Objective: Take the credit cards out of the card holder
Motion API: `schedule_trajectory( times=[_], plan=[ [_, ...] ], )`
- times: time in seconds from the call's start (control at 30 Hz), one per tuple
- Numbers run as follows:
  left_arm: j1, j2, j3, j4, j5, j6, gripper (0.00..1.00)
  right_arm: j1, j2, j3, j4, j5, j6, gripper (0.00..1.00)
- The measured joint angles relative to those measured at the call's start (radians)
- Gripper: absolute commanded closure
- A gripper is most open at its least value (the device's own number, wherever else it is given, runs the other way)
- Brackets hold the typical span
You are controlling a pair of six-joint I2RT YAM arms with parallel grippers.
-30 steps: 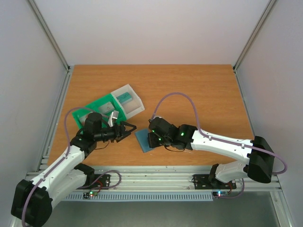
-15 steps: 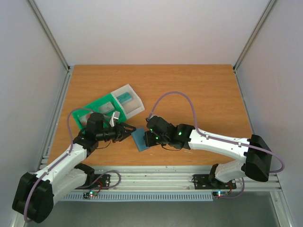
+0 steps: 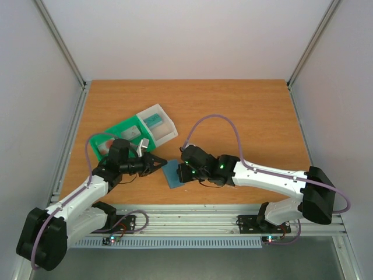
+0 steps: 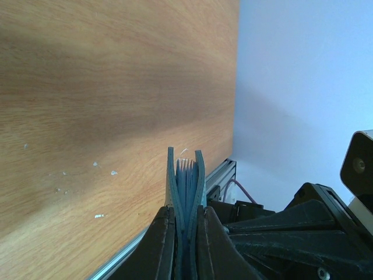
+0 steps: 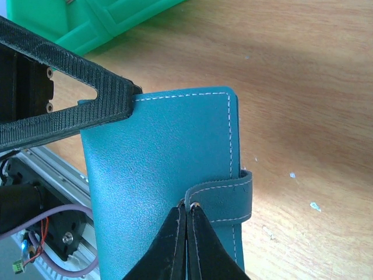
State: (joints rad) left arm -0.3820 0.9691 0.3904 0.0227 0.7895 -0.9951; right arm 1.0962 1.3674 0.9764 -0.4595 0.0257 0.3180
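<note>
Wallet (image 3: 172,174) sits just off the tray's (image 3: 123,129) near-right corner, apart from it. It's closed. It's lifted off the table.

Left gripper (image 4: 186,233): fingers together, clamped on the wallet edge that faces the tray. The left wrist view shows the wallet edge-on between them.
Right gripper (image 5: 187,211): fingers together, pinching the wallet's tab (image 5: 224,195) on the side away from the tray.

Handling (judgement):
- Wallet: light, soft, grainy cover, so grip is decent, but it'll flex and fold rather than hold shape. The stitched edges are the firmest spots to hold. The tab is floppy, OK for pulling a cover open, poor for locating.
- Cards (image 4: 183,154): only a pale sliver shows above the inner layers, probably a card edge. Expect them to be thin, stiff, slick and snug in the pockets. Pinch the exposed edge and pull straight along the pocket. A sideways pull will likely drag the wallet with it.
- Needs one arm pinning a cover while the other pulls.

Containers:
- Wallet: several layers between the covers, card count not readable.
- Tray: the green bays nearest the left arm hold small pale items, too small to identify. In the clear bays on the far-right end I can only make out a teal card (image 3: 154,120).
</note>
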Motion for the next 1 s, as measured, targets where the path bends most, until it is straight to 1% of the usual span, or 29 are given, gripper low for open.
schedule_trajectory(
  times=[0.1,0.27,0.43,0.47,0.63,0.7,0.83,0.9,0.93,1.0],
  plan=[
    [0.0,0.0,0.003,-0.031,0.007,0.027,1.0,0.005,-0.011,-0.019,0.009,0.005,0.0,0.99],
    [0.0,0.0,0.007,-0.092,0.011,0.073,0.99,0.002,-0.04,-0.05,-0.022,0.047,0.0,0.99],
    [0.0,0.018,0.02,-0.109,0.015,0.098,1.0,0.002,-0.045,-0.054,-0.037,0.065,-0.001,0.99],
    [0.0,0.023,0.023,-0.109,0.015,0.103,0.98,0.002,-0.046,-0.056,-0.036,0.065,0.0,0.99],
    [0.0,0.062,0.024,-0.106,0.01,0.111,0.84,0.002,-0.045,-0.067,-0.034,0.065,-0.001,0.99],
    [0.0,0.092,0.024,-0.1,0.008,0.111,0.74,0.002,-0.044,-0.072,-0.032,0.065,0.0,0.99],
    [0.0,0.148,0.025,-0.093,-0.005,0.121,0.58,-0.011,-0.039,-0.089,-0.019,0.073,0.0,0.99],
    [0.0,0.171,0.025,-0.095,-0.017,0.123,0.52,-0.024,-0.028,-0.101,-0.018,0.074,0.0,0.99],
    [0.0,0.179,0.027,-0.099,-0.024,0.128,0.47,-0.029,-0.022,-0.108,-0.018,0.075,0.001,0.99],
    [0.0,0.188,0.037,-0.122,-0.04,0.142,0.42,-0.038,-0.012,-0.124,-0.02,0.075,0.003,0.99]
  ],
)
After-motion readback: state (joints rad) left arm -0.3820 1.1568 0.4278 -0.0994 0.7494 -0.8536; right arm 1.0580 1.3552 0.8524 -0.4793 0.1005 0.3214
